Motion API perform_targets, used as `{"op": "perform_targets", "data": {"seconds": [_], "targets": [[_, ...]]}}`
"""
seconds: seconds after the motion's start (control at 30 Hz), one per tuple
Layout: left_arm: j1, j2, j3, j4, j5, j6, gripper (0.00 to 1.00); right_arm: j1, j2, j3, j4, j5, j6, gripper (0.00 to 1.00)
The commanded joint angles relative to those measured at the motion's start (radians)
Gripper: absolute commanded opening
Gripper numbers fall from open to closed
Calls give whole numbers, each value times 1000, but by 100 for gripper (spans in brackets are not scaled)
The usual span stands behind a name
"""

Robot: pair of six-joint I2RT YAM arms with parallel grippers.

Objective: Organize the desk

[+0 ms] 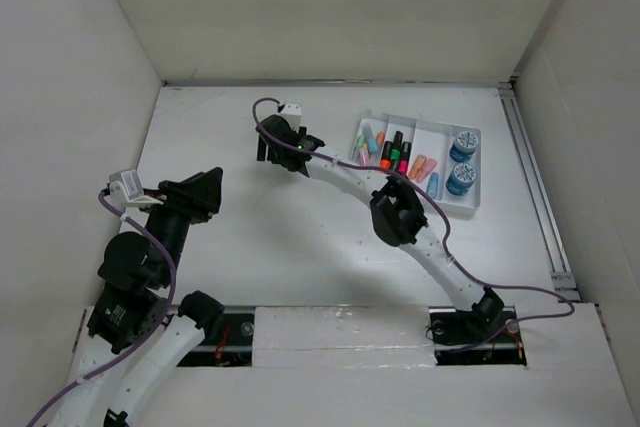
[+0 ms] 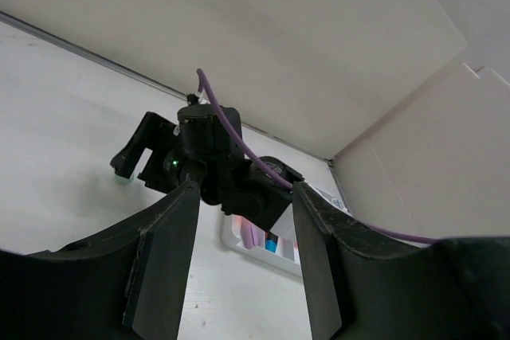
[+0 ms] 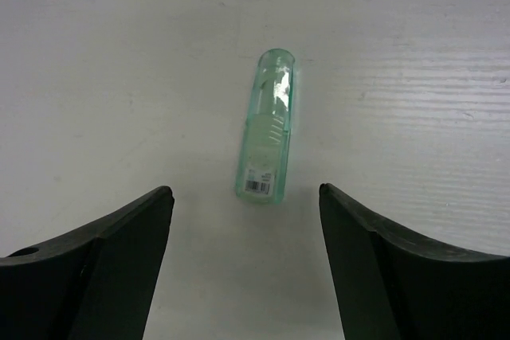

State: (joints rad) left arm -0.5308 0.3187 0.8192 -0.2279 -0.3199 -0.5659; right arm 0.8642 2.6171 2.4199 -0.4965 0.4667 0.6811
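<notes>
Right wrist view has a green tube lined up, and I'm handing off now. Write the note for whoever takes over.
Right gripper: open, empty, low over the desk. The green tube lies flat just ahead, centred between its fingers, untouched.
Left gripper: open, empty, raised on the left side, facing the right arm.
Done: the tray at far right holds markers and two blue round containers.
Left: close on the tube and probably carry it to the tray. No other loose item is visible.
</notes>
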Motion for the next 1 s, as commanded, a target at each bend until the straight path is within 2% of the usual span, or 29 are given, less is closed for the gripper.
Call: {"op": "perform_targets", "data": {"seconds": [0.0,0.07,0.2,0.43,0.63,0.73,0.83,0.97], "targets": [[-5,-7,8,48,13,11,46,-4,44,148,-93,29,-81,81],[-5,-7,8,48,12,11,46,-4,53,145,-67,32,-87,81],[-5,-7,11,45,10,11,46,-4,104,209,-105,38,-130,70],[-5,-12,11,47,13,9,46,-4,146,231,-122,59,-190,65],[-5,-9,9,48,16,11,46,-4,136,222,-146,58,-219,52],[-5,-15,9,48,15,9,46,-4,115,160,-123,73,-238,41],[-5,-17,8,48,16,9,46,-4,72,81,-71,72,-241,39],[-5,-24,9,47,16,11,46,-4,83,105,-76,72,-236,41]]}}
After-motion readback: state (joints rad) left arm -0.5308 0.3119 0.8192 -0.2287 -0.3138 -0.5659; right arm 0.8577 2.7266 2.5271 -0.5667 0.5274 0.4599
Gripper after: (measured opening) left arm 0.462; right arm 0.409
